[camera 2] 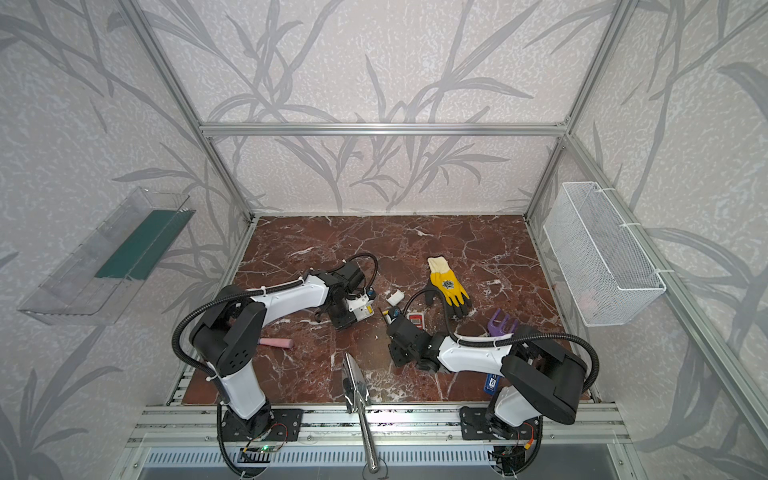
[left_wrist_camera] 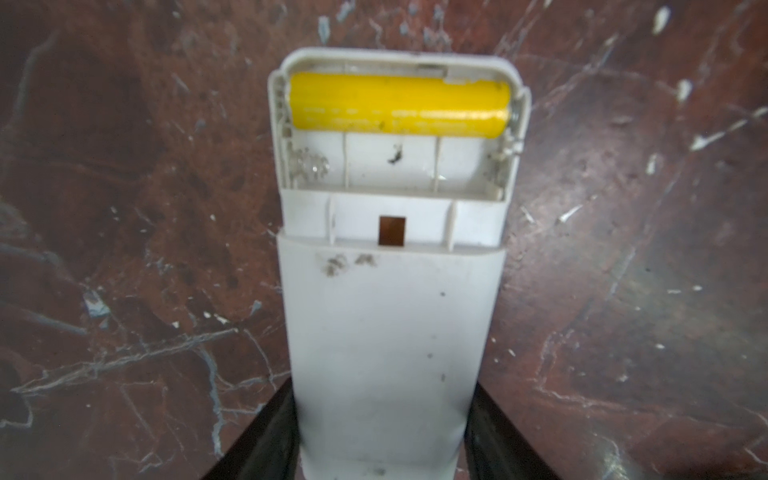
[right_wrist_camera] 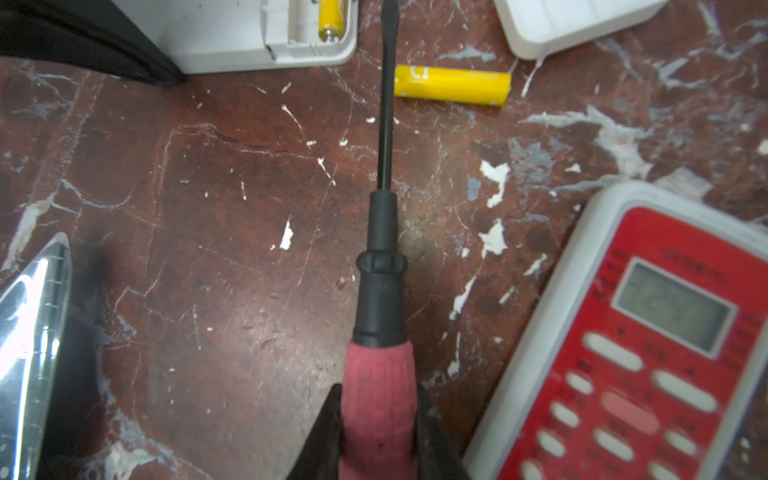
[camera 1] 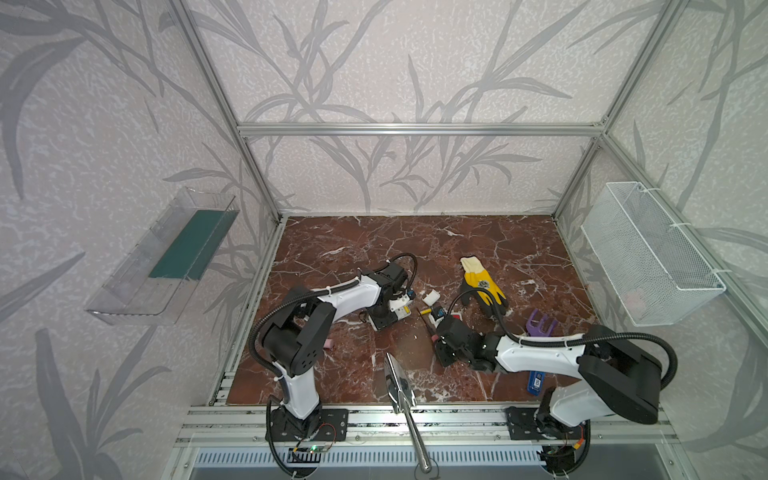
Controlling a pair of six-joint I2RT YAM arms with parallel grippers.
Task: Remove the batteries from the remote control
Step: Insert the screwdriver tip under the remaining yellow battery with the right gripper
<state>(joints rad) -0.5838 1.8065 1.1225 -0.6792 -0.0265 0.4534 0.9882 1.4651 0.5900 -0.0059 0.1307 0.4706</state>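
Note:
The white remote control (left_wrist_camera: pixel 386 332) lies back up on the marble floor, its compartment open. One yellow battery (left_wrist_camera: pixel 399 104) sits in the far slot and the near slot is empty. My left gripper (left_wrist_camera: pixel 382 399) is open around the remote's sides; in a top view the gripper (camera 1: pixel 392 313) is left of centre. A second yellow battery (right_wrist_camera: pixel 453 85) lies loose on the floor beside the removed white cover (right_wrist_camera: pixel 573 20). My right gripper (right_wrist_camera: pixel 378 415) is shut on the pink handle of a screwdriver (right_wrist_camera: pixel 380 291), whose tip points toward the remote (right_wrist_camera: pixel 232 37). No green batteries show.
A red-faced remote (right_wrist_camera: pixel 648 353) lies beside the right gripper. A steel trowel (camera 1: pixel 399 382) lies at the front. A yellow glove (camera 1: pixel 484 284), a purple hand fork (camera 1: pixel 540 324), a blue object (camera 1: pixel 536 380) and a pink foam cylinder (camera 2: pixel 276 343) are scattered about. A wire basket (camera 1: pixel 648 253) hangs right.

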